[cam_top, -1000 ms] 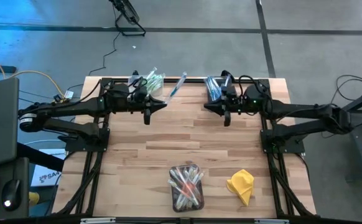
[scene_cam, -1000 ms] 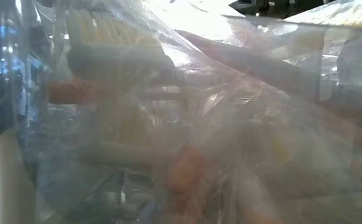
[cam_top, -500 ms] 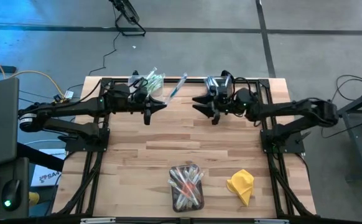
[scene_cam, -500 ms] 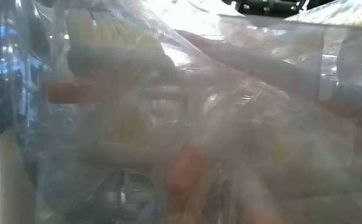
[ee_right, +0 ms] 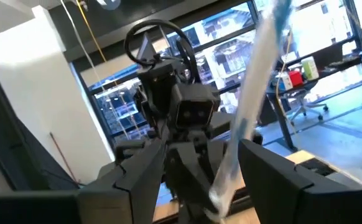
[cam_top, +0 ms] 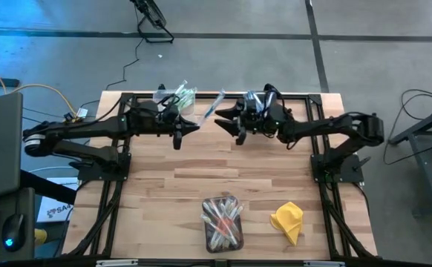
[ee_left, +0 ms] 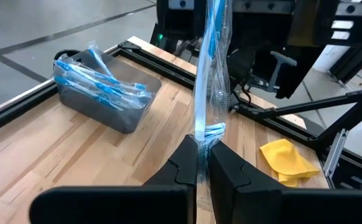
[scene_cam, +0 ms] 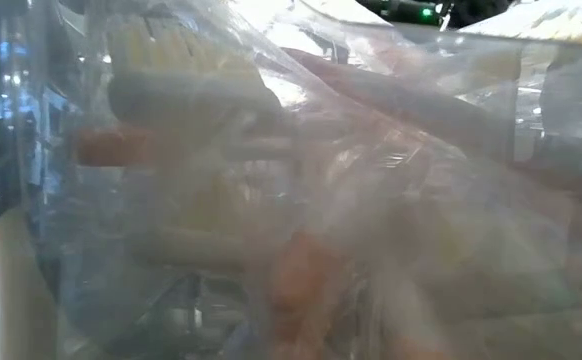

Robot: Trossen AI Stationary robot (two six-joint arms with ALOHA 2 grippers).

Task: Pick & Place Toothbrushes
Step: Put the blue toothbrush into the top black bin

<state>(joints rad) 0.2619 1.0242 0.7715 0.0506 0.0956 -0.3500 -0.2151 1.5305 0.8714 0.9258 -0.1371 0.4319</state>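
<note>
From my station I note a pale butcher-block wooden tabletop (cam_top: 164,193) in a black frame on grey concrete floor; the right wrist view shows windows and desks behind. The left claw (ee_left: 199,163) is clamped shut on a blue-and-white toothbrush in a clear wrapper (ee_left: 209,81); its long axis stands nearly upright, rising from the fingers. In the high view that toothbrush (cam_top: 210,105) sits at the far edge, between the two claws. The right claw (cam_top: 227,121) stands half open just beside it, fingers either side of the wrapper, gripping nothing. A grey bin of blue toothbrushes (ee_left: 103,90) lies at the far rail; a dark grey bin of red-accented toothbrushes (cam_top: 222,221) and a crumpled yellow cloth (cam_top: 288,220) occupy the near edge; the middle boards lie open.
</note>
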